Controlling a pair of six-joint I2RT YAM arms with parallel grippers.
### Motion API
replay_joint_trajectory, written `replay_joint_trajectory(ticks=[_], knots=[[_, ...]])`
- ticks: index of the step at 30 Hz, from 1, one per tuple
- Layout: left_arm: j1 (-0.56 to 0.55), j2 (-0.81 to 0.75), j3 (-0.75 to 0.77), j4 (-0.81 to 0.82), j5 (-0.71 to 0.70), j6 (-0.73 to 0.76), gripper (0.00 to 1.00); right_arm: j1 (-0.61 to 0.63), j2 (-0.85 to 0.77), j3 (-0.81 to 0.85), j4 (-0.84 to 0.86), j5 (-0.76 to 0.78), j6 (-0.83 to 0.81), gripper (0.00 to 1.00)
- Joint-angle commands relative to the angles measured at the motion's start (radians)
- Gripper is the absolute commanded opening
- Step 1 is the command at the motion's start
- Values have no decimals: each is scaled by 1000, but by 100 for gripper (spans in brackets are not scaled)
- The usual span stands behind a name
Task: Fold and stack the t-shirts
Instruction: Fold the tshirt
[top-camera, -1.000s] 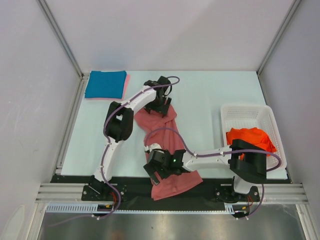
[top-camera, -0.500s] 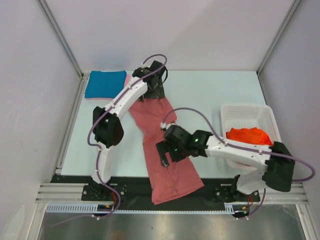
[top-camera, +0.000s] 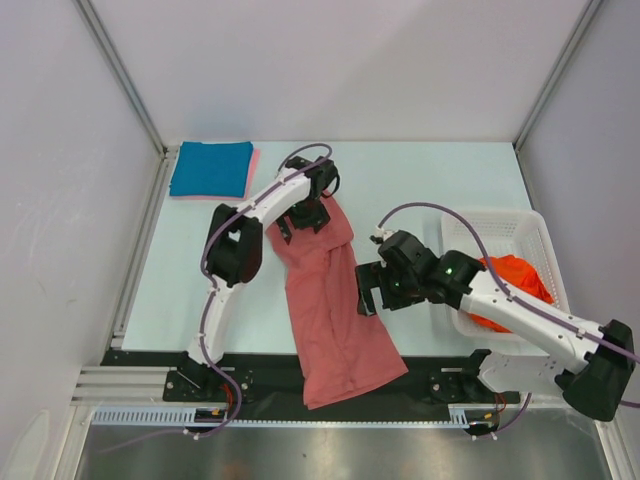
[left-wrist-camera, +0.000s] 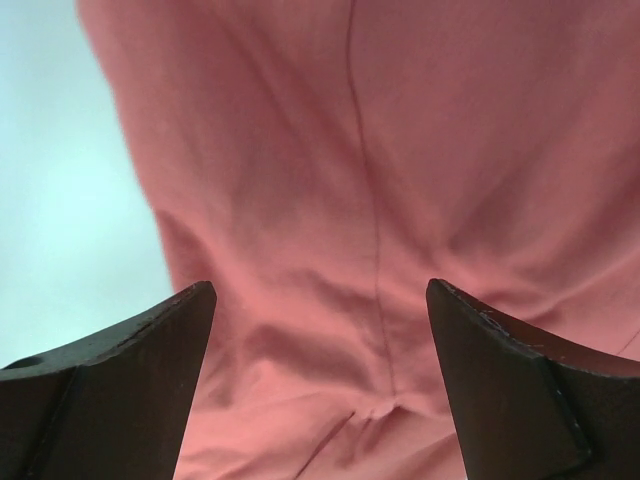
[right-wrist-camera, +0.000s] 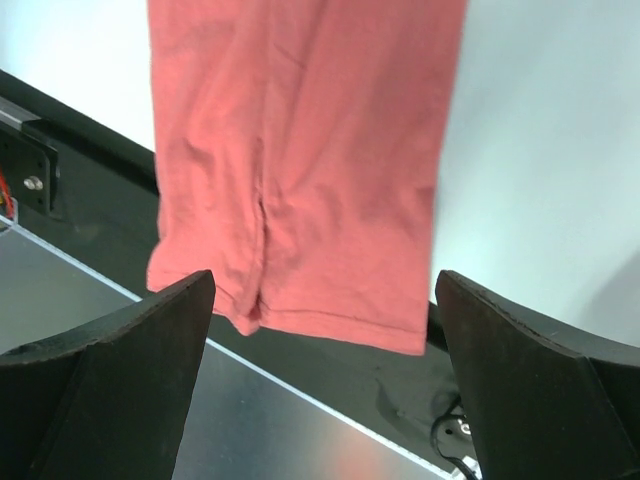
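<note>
**Top view:** fixed above and behind my bases, looking down on the whole table (top-camera: 430, 190).
**Left wrist view:** close, facing past my left fingers (left-wrist-camera: 110, 390) onto the salmon-red t-shirt (left-wrist-camera: 400, 150) just beneath them.
**Right wrist view:** farther off, facing past my right fingers (right-wrist-camera: 110, 390) onto that shirt's other end.

All three views share this shirt.

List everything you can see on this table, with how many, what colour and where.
salmon-red shirt: one, salmon-red, laid lengthwise mid-table, near end over the black front edge
teal shirt: one, teal, folded, far left corner
pink shirt: one, light pink, under the teal shirt, only an edge showing
orange-red cloth: count unclear, orange-red, bunched in the basket
basket: one, white, right side
table: one, pale mint
left gripper: one, black, open, over the salmon-red shirt's far end
right gripper: one, black, open, by that shirt's right edge
</note>
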Motion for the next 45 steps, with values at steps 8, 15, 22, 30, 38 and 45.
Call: replay_joint_trajectory(ticks=[8,15,22,30,38,45], knots=[[85,154,96,256,194,263,91,-87,-110,-63,-53,-34,-26,99],[139,330,324,243,361,518,89,-148,-78,-62,-6,-62,-33,99],[217,381,448,387,536,659,90,-182,20,-68,75,-83,-29,99],[282,425,507,496,593,670,91,-201,244,76,157,-86,-82,98],[297,148,474,558,611,704,100,-205,371,197,161,-118,-83,98],[300,-205,309,437,695,659,100,-244,260,61,123,-218,-89,99]])
